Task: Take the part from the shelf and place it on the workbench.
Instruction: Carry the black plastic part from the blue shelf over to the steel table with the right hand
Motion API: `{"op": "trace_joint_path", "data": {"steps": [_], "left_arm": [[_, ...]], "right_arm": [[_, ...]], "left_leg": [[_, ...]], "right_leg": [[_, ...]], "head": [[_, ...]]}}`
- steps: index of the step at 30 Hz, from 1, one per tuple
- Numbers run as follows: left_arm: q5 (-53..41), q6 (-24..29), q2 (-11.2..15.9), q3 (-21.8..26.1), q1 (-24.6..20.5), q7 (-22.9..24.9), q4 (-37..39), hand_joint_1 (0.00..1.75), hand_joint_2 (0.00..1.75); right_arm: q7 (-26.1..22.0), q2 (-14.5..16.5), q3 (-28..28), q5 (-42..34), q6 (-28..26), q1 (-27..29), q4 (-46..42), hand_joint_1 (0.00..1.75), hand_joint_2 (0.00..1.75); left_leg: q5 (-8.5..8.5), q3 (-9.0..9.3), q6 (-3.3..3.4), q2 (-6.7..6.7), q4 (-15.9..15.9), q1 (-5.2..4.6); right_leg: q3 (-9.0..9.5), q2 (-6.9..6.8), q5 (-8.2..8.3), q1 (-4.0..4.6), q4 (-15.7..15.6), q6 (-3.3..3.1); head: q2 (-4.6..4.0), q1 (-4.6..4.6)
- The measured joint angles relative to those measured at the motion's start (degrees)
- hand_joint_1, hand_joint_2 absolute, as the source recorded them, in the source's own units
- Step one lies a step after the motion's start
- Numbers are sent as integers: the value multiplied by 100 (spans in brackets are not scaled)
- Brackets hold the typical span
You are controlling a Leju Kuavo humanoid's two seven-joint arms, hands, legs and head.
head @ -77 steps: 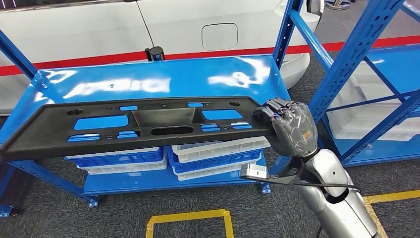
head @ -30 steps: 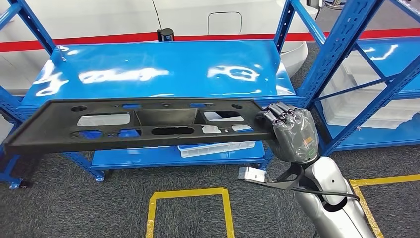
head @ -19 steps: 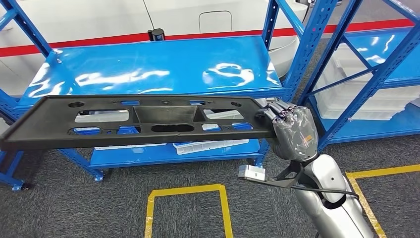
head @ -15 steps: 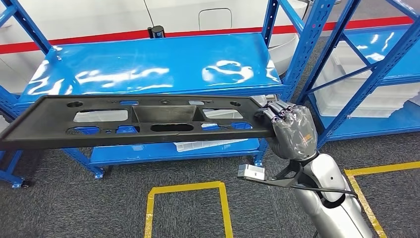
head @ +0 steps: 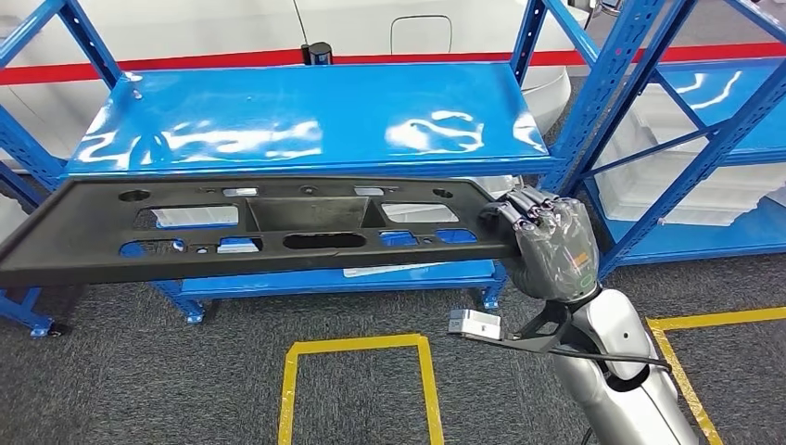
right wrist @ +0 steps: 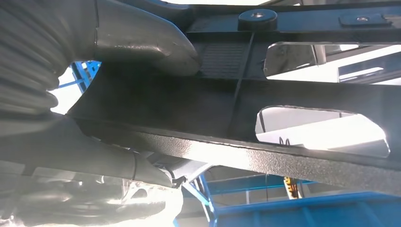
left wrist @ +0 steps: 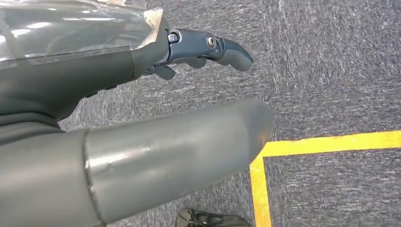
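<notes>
Blue metal shelves (head: 306, 116) stand over grey carpet with yellow tape lines (head: 357, 348). At about three o'clock from the middle, the robot's right hand (head: 542, 243) grips one end of the long flat black plastic part with holes (head: 278, 227), held level in front of the shelf. It looks stiff and light, but so long that it may tip. Holding nearer its middle seems safer. The left hand (left wrist: 142, 94) hangs over the carpet, fingers apart, holding nothing.
</notes>
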Motion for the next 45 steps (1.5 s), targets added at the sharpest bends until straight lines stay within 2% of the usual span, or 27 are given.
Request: {"op": "trace_joint_path", "data": {"steps": [6, 14, 18, 20, 21, 22, 24, 25, 26, 27, 28, 30, 31, 32, 33, 35, 36, 37, 39, 40, 41, 42, 43, 44, 45], "left_arm": [[-2, 7, -2, 0, 2, -3, 0, 0, 0], [-8, 9, -2, -1, 2, -2, 0, 0, 0], [-22, 7, 2, -4, 2, 2, 0, 0, 0], [-29, 5, -2, -5, 1, 9, 0, 0, 0], [-36, 4, -7, -6, 1, 13, 0, 0, 0], [-42, 3, -9, -7, 1, 15, 0, 0, 0], [-52, 3, -10, -9, 1, 17, 0, 0, 0], [-55, 2, -10, -9, 2, 21, 0, 0, 0], [-57, 0, -11, -9, 3, 28, 0, 0, 0], [-57, -3, -14, -9, 3, 36, 0, 0, 0], [-58, -9, -18, -9, 3, 45, 0, 0, 0], [-59, -22, -21, -9, 3, 62, -1, 0, 0], [-59, -27, -20, -9, 3, 69, -1, 0, 0], [-59, -29, -17, -9, 2, 74, -1, 0, 0], [-59, -31, -13, -9, 2, 77, -1, 0, 0], [-60, -32, -12, -9, 2, 78, 0, 0, 0], [-62, -32, -10, -10, 1, 78, 0, 0, 0], [-66, -33, -9, -11, 2, 78, 0, 0, 0], [-77, -35, -8, -13, 4, 78, 0, 0, 0], [-82, -39, -8, -13, 6, 82, 0, 0, 0], [-85, -46, -8, -14, 7, 86, 0, 0, 0], [-86, -55, -7, -14, 8, 89, 0, 0, 0], [-87, -66, -7, -15, 8, 87, 0, 0, 0], [-87, -74, -6, -15, 8, 80, 0, 0, 0], [-87, -79, -2, -15, 8, 71, 0, 0, 0]], "right_arm": [[-39, -1, -26, -140, 0, 0, 0, 175, 175], [-44, -3, -33, -160, 0, 0, 0, 175, 175], [-44, -3, -40, -196, 0, 5, -1, 175, 175], [-46, -8, -54, -215, -1, 10, -2, 175, 175], [-48, -12, -66, -226, -2, 14, -2, 175, 175], [-51, -17, -76, -236, -3, 18, -2, 175, 175], [-57, -26, -92, -248, -4, 32, -2, 175, 175], [-59, -30, -96, -252, -4, 42, -2, 175, 175], [-60, -35, -101, -259, -3, 55, -2, 175, 175], [-62, -39, -106, -266, -3, 66, -1, 175, 175], [-68, -44, -112, -277, -2, 71, -1, 175, 175], [-85, -48, -125, -300, 3, 55, 0, 175, 175], [-93, -48, -129, -312, 7, 41, -1, 175, 175], [-97, -47, -132, -322, 11, 25, 0, 175, 175], [-99, -49, -134, -332, 13, 12, 1, 175, 175], [-99, -55, -143, -342, 16, 1, 1, 175, 175], [-98, -59, -148, -343, 17, -3, 1, 175, 175], [-97, -61, -150, -340, 17, -6, 0, 175, 175], [-93, -64, -147, -328, 17, -6, 0, 175, 175], [-87, -64, -144, -319, 17, 0, 0, 175, 175], [-78, -64, -140, -308, 17, 9, 0, 175, 175], [-65, -66, -139, -299, 17, 20, 0, 175, 175], [-52, -68, -140, -289, 17, 29, -1, 175, 175], [-40, -71, -140, -279, 16, 37, -3, 175, 175], [-32, -74, -142, -267, 13, 46, -9, 175, 175]], "left_leg": [[2, -12, 7, 0, 12, -13], [2, -23, 8, 2, 12, -9], [-2, -58, 69, 1, 61, -16], [39, -51, 105, 27, 29, 9], [70, -45, 132, 51, 1, 24], [99, -44, 156, 82, -28, 41], [129, -69, 184, 147, -47, 55], [136, -89, 182, 182, -45, 56], [141, -106, 177, 222, -41, 57], [144, -118, 166, 265, -33, 61], [142, -127, 150, 311, -20, 73], [109, -144, 82, 404, 45, 96], [82, -157, 35, 448, 89, 98], [61, -167, -9, 487, 125, 92], [49, -174, -42, 527, 148, 84], [39, -181, -90, 577, 169, 111], [-18, -199, -121, 514, 224, 133], [-144, -253, -154, 399, 373, 153], [-556, -501, -203, 128, 992, 169], [-754, -667, -207, 64, 1379, 168], [-869, -797, -201, 40, 1676, 168], [-870, -839, -182, 28, 1788, 166], [-757, -763, -150, 9, 1670, 164], [-565, -581, -106, -44, 1344, 160], [-381, -355, -48, -177, 925, 158]], "right_leg": [[-6, 0, 18, -11, -2, 29], [-24, 1, 18, -5, 0, 30], [-30, 0, 56, -89, -11, 86], [-54, 11, 53, -81, 10, 107], [-104, 15, -11, -72, 97, 99], [-204, 18, -141, -64, 303, 76], [-535, 15, -543, -67, 1065, 16], [-703, 15, -721, -71, 1484, 13], [-798, 13, -827, -77, 1765, 31], [-776, 8, -849, -85, 1826, 70], [-627, -9, -787, -98, 1637, 122], [-108, -171, -569, -114, 810, 217], [95, -240, -488, -105, 466, 212], [210, -284, -447, -90, 262, 177], [230, -273, -445, -71, 213, 119], [205, -151, -412, -73, 226, 13], [193, -97, -396, -84, 227, -27], [181, -47, -379, -95, 224, -70], [149, 53, -348, -93, 224, -136], [126, 108, -334, -81, 226, -162], [105, 171, -321, -67, 228, -181], [90, 240, -310, -52, 229, -192], [84, 314, -299, -39, 230, -196], [85, 389, -290, -28, 230, -193], [88, 458, -280, -26, 228, -187]], "head": [[0, 16], [0, 15], [0, -4], [0, -8], [0, -7], [0, 4], [0, 42], [0, 63], [0, 73], [0, 76], [0, 79], [0, 94], [0, 105], [0, 109], [0, 106], [0, 78], [0, 64], [0, 48], [0, 1], [0, -22], [0, -36], [0, -42], [0, -45], [0, -49], [0, -54]]}}
